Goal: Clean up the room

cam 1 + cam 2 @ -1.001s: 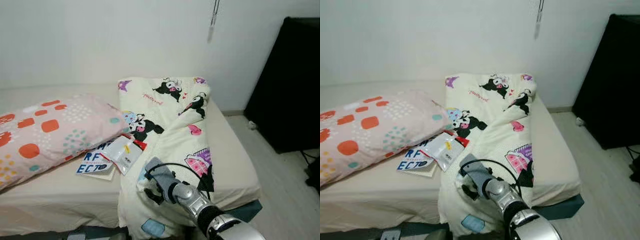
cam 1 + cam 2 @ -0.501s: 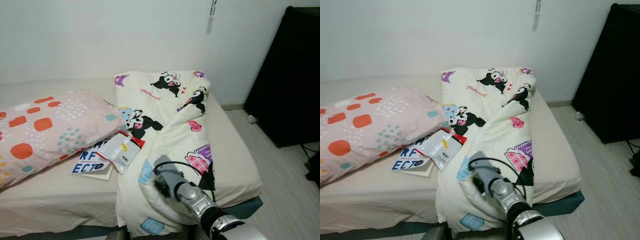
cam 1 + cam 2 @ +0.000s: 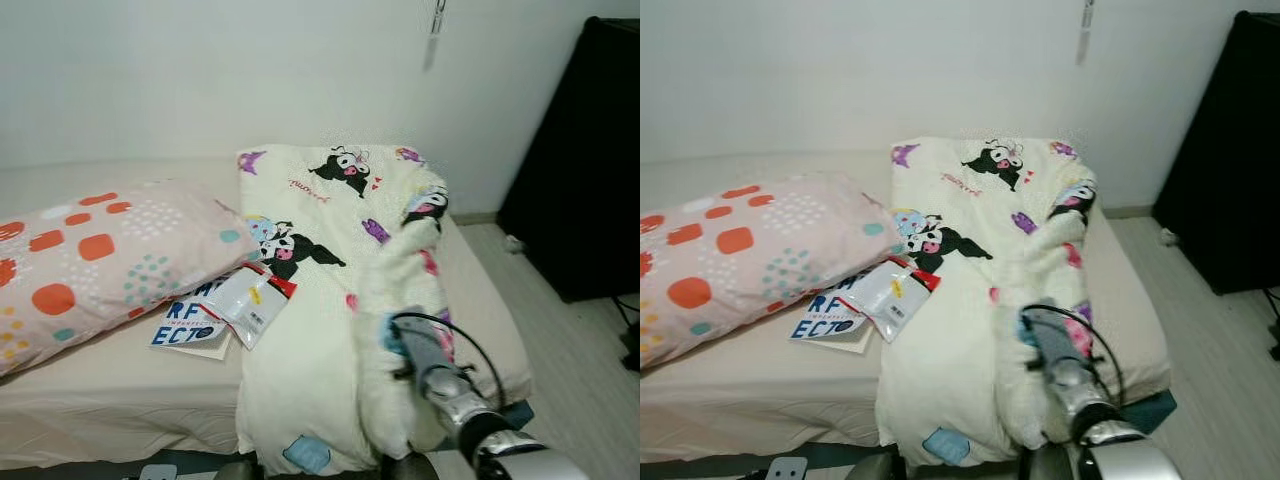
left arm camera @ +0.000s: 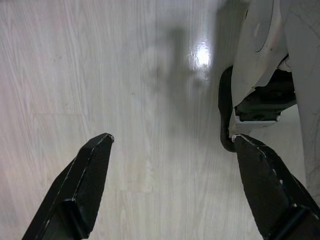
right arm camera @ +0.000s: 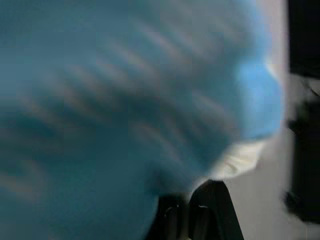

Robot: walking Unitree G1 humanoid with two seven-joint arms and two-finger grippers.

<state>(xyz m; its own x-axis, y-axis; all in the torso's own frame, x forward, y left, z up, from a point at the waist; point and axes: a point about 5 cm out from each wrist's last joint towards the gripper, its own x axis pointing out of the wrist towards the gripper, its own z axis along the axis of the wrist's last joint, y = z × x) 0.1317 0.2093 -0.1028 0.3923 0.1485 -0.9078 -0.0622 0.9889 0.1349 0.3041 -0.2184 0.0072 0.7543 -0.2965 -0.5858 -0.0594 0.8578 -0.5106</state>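
the right gripper (image 3: 405, 335) is low at the near edge of the bed (image 3: 110, 380), its fingers pinched on a fold of the cartoon blanket (image 3: 320, 300), which lies along the bed beside the spotted pillow (image 3: 100, 260). the left gripper (image 4: 170, 190) hangs over the wooden floor (image 4: 100, 75), fingers spread, holding nothing. to do this well, i think it should pull the fold slowly and flat, away from the booklet (image 3: 185, 325) and plastic packet (image 3: 245, 305), so they are not dragged.

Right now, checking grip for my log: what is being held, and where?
The right gripper holds the cartoon blanket by its right-hand edge fold; the left gripper is open, holding nothing.
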